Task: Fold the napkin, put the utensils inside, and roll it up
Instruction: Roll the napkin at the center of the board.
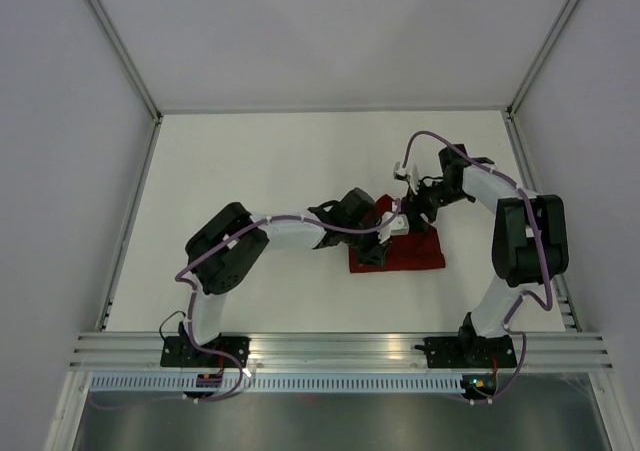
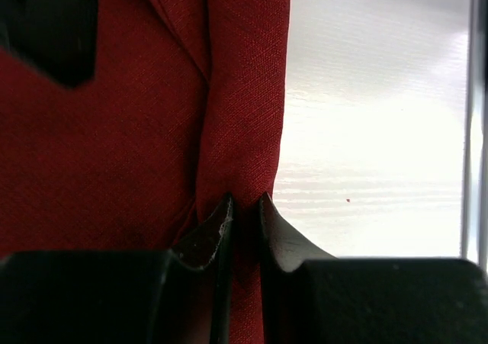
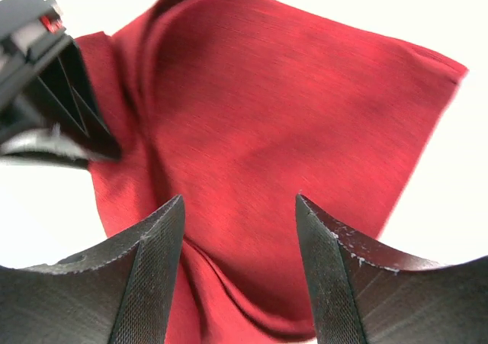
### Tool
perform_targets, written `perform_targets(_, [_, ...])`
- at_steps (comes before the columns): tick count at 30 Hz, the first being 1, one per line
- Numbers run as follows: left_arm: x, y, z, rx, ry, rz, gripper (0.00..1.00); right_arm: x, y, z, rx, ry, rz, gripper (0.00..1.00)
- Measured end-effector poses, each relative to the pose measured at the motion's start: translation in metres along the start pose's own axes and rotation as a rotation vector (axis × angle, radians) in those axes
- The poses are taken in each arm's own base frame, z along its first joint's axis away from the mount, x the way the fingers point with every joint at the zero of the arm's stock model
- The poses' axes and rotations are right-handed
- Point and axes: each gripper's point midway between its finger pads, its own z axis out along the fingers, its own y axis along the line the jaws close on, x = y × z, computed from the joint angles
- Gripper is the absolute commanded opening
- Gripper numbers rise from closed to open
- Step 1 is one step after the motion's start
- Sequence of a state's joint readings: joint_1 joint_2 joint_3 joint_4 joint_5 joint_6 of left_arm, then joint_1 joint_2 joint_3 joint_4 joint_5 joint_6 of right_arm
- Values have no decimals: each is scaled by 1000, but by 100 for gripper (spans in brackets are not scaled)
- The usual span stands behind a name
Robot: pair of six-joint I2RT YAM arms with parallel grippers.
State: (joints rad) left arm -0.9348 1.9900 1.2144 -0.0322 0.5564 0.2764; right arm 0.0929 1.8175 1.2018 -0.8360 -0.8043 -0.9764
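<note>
Closest to the left wrist camera, two black fingertips (image 2: 210, 241) are seen almost pressed together. A fold of the napkin (image 2: 114, 153) is pinched between them, so the left gripper (image 2: 245, 204) is closed tight on the cloth.

From above, the white table (image 1: 270, 161) is seen with grey walls (image 1: 60, 121) round it. A silver rail (image 1: 340, 349) is set along its near edge, and both arm bases are bolted there. The dark red napkin is laid on the table, right of the middle. It is seen as a folded patch with bumpy edges, and its near edge is flat on the table.

The left arm (image 1: 280, 231) is stretched across from the left, and its gripper is set on the left part of the napkin. The right arm (image 1: 525, 241) is bent over from the right, and its gripper is held by the napkin's far edge. Purple cables (image 1: 440, 139) are run along both arms.

In the right wrist view, the right gripper (image 3: 239, 203) is held wide open above the cloth — nothing is gripped between its fingers. The red cloth is spread out under it with soft creases, and one corner is pointed to the upper right. At the upper left of that view, the dark tip of the left gripper is seen at the napkin's edge.
</note>
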Motion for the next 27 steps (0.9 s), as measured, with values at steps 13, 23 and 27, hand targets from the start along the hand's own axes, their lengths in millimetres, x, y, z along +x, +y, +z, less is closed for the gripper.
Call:
perform_targets(13, [13, -1, -9, 282, -11, -366, 2, 10, 39, -45, 212, -72, -174, 71])
perform_targets(23, [18, -8, -9, 444, 21, -576, 2, 48, 91, 5, 205, 22, -402, 75])
perform_targets(27, [20, -12, -9, 476, 36, -621, 2, 45, 96, 15, 222, 31, -479, 75])
